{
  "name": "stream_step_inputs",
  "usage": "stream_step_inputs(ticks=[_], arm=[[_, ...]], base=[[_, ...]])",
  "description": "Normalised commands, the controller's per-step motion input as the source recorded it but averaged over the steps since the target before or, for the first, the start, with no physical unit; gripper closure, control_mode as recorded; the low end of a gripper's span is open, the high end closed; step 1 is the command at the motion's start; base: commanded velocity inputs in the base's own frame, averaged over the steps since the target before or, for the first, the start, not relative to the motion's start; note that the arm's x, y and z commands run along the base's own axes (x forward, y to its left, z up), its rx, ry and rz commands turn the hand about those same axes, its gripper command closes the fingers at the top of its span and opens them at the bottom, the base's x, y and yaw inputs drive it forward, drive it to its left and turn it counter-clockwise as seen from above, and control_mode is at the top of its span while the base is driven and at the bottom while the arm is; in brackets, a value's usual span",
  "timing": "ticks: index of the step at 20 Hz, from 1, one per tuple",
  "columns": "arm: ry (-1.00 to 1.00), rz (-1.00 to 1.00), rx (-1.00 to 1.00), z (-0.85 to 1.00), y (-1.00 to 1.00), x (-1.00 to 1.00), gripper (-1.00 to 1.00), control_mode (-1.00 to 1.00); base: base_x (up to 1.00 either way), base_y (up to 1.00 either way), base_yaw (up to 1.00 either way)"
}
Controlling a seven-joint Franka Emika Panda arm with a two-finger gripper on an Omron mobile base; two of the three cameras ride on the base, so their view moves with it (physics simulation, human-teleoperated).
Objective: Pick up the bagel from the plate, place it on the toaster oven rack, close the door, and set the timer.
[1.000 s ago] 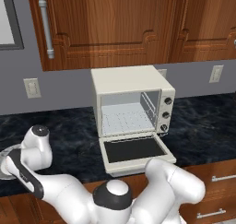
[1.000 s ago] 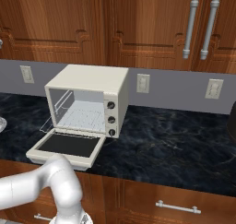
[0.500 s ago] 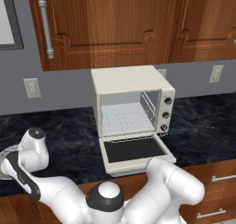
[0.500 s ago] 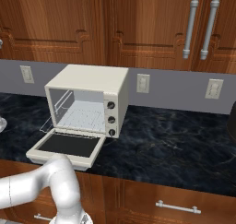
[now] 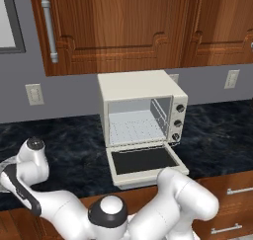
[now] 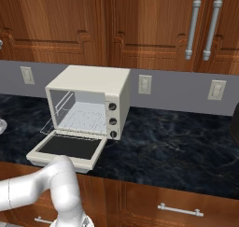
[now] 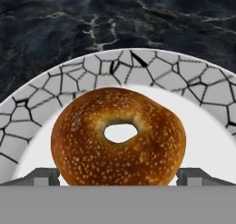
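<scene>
Gripper [image 7: 118, 174] is spread, one fingertip [image 7: 44, 174] either side of the bagel [image 7: 118, 136]. Bagel lies flat on the plate [image 7: 27, 121], centred between them.

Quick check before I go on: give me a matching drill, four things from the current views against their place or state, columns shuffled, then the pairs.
Things:
1. bagel
2. door
3. toaster oven rack
4. gripper

States:
A. dropped open, lying flat in front of the toaster oven
B. bare inside the cavity
C. lying on the plate
D. one fingertip on each side of the bagel

Pairs: 1-C, 2-A, 3-B, 4-D
</scene>
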Motion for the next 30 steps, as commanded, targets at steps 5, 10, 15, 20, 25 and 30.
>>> stream_step_inputs(ticks=[5, 10, 15, 20, 25, 30], arm=[[-0.05, 0.00, 0.00, -0.13, 0.12, 0.00, 1.00, -1.00], [-0.06, 0.00, 0.00, -0.03, 0.00, -0.02, 1.00, -1.00], [-0.07, -0.02, 0.00, 0.00, -0.15, -0.18, 1.00, -1.00], [-0.09, -0.06, 0.00, 0.14, -0.23, -0.09, 1.00, -1.00], [-0.05, -0.06, 0.00, 0.27, -0.20, -0.08, 1.00, -1.00], [0.00, -0.03, 0.04, 0.56, -0.18, -0.21, 1.00, -1.00]], base=[[0.00, 0.00, 0.00], [0.00, 0.00, 0.00], [0.00, 0.00, 0.00], [0.00, 0.00, 0.00], [0.00, 0.00, 0.00], [0.00, 0.00, 0.00]])
